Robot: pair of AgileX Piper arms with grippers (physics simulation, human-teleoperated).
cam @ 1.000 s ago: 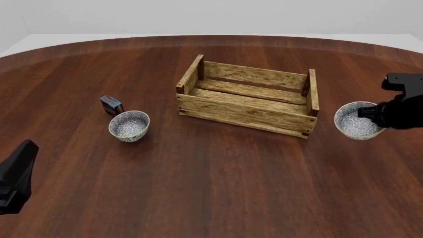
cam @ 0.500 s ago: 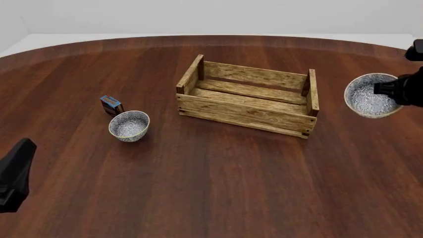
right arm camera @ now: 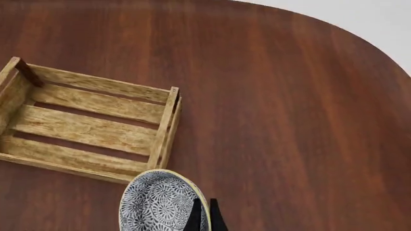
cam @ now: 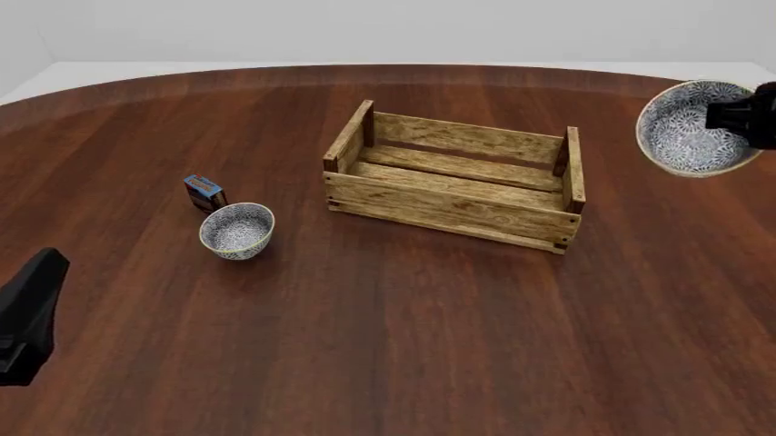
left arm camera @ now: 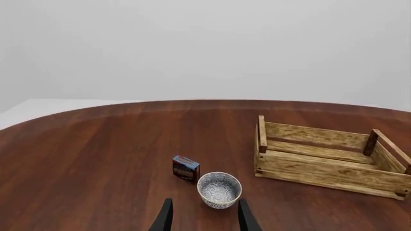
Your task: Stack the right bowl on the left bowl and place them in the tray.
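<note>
No text, number or brand can be read anywhere. The small blue box (left arm camera: 186,168) just beside the left bowl (left arm camera: 220,189) bears a reddish printed panel, but it is too small and blurred to make out.
</note>
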